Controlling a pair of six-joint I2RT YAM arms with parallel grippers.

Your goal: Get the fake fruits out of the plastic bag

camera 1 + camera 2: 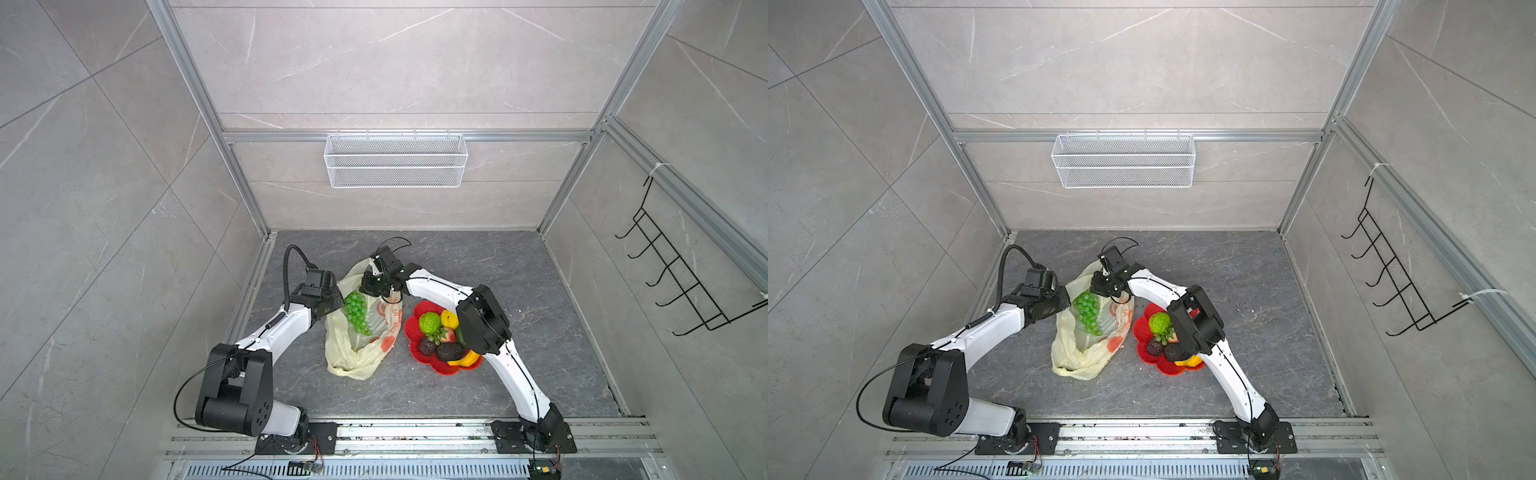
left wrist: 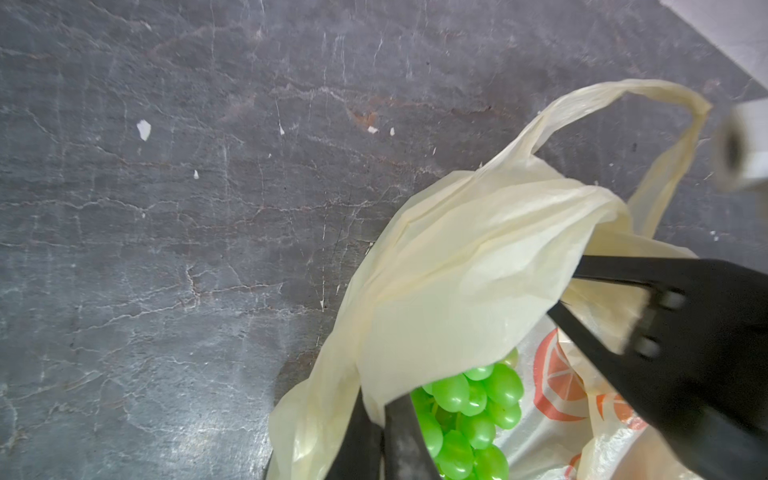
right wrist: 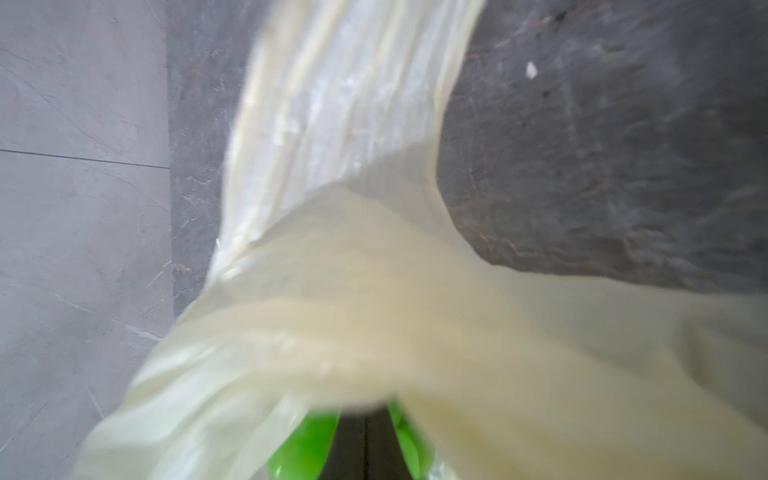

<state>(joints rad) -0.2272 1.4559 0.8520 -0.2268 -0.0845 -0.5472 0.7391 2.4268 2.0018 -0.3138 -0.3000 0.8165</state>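
Note:
The pale cream plastic bag [image 1: 357, 357] [image 1: 1075, 361] lies open on the dark floor. A green grape bunch [image 1: 358, 313] [image 1: 1088, 311] [image 2: 469, 407] [image 3: 307, 440] shows in its mouth. My left gripper [image 1: 340, 301] [image 1: 1068, 299] [image 2: 382, 403] is shut on the bag's left rim and lifts a flap. My right gripper [image 1: 374, 291] [image 1: 1104, 289] [image 3: 365, 411] is shut inside the bag's mouth beside the grapes. The flap hides its tips and what they pinch. The other fake fruits [image 1: 429, 323] lie on a red plate [image 1: 415, 353].
My right arm's elbow [image 1: 482, 320] hangs over the red flower-shaped plate [image 1: 1142, 328] right of the bag. A white wire basket [image 1: 395, 160] hangs on the back wall. A black hook rack [image 1: 681, 274] is on the right wall.

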